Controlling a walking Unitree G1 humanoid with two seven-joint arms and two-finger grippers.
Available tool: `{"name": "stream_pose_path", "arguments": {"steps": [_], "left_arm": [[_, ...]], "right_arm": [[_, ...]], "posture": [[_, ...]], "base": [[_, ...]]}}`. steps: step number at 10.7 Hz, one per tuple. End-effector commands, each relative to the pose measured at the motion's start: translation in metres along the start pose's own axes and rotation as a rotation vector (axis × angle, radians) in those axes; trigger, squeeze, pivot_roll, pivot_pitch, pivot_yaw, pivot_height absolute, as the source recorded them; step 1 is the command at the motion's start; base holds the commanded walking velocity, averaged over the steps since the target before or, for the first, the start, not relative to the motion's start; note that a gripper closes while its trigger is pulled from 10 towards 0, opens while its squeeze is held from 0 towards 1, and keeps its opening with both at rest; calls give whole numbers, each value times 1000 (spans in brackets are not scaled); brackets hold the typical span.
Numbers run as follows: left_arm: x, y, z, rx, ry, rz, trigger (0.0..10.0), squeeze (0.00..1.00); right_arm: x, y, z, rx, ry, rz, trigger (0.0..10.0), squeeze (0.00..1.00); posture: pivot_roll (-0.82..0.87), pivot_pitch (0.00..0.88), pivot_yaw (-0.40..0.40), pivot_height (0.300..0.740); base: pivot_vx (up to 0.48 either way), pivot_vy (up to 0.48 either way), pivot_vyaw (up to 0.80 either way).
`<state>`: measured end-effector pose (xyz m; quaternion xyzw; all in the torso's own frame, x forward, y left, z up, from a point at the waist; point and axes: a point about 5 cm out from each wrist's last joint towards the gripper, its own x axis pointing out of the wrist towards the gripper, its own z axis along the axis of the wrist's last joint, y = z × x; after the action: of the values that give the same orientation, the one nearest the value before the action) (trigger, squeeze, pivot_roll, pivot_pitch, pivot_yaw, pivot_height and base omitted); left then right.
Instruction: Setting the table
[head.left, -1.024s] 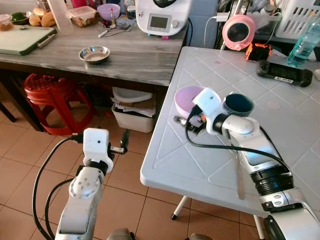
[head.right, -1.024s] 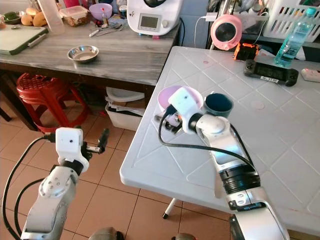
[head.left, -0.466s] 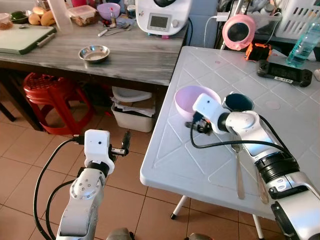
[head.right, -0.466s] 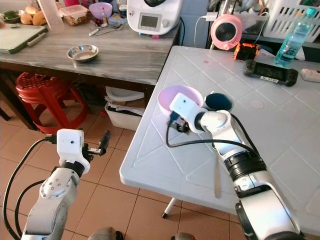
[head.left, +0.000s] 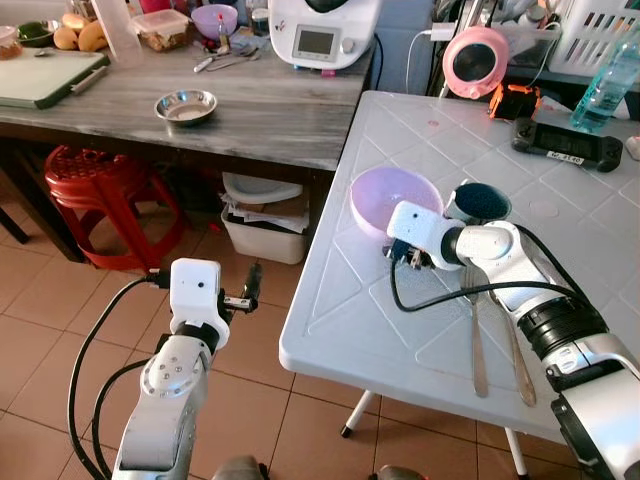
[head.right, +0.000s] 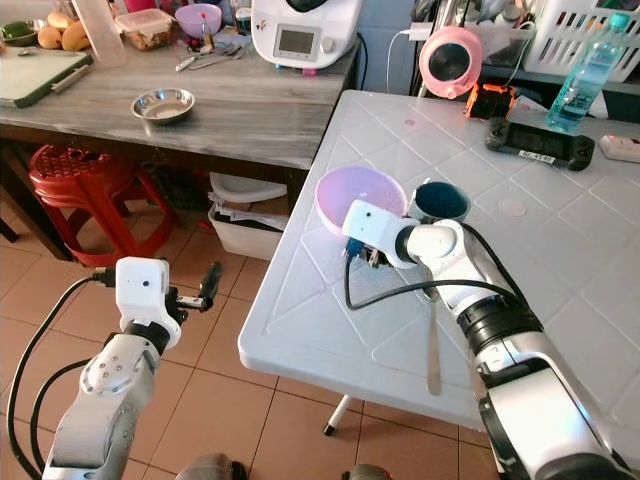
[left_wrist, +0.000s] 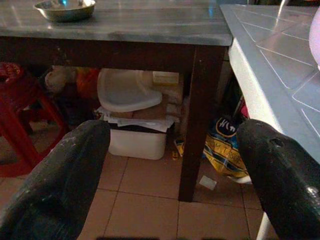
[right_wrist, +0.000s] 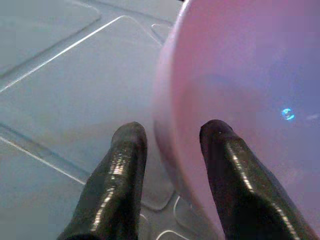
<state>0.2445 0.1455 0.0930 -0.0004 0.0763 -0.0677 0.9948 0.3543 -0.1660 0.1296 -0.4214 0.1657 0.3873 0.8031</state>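
From the head, left eye: on the white bench the setting is partly made. The pink bowl stands near the bench's edge, at about 10 o'clock from the dark cup, which is just beside it. Two long pieces of cutlery lie side by side toward 6 o'clock from the cup. The right claw is low at the bowl's near rim. The left claw hangs idle over the tiled floor, off the bench.

Right eye: the same layout. I judge that bowl, cup and cutlery are already brought together as one place, and what is left is to finish the bowl's position.

Left wrist: its two black fingers stand wide apart with nothing between them; beyond them are the floor and a bin under the wooden bench.

Right wrist: one finger is outside the bowl's wall and the other inside, so the rim is between them. The claw is parted, and a small gap shows on the outer side; I think the bowl is not yet gripped.
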Motion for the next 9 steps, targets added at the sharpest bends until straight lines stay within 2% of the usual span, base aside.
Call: {"name": "stream_pose_path", "arguments": {"steps": [1,5,9], "left_arm": [[1,1,0,3,13,5,10000,0],[2,4,1,-12,2,41,10000,0],[10,7,6,-2,-26,75,10000,0]], "right_arm": [[-2,-6,2,-38,4,-11,0,0],[-3,-10,1,-71,-40,-56,0,0],[-4,-18,5,-113,-103,-157,0,0]], "posture": [[13,12,31,740],[16,0,20,740],[20,0,13,740]], "base": [[0,0,0],[0,0,0],[0,0,0]]}}
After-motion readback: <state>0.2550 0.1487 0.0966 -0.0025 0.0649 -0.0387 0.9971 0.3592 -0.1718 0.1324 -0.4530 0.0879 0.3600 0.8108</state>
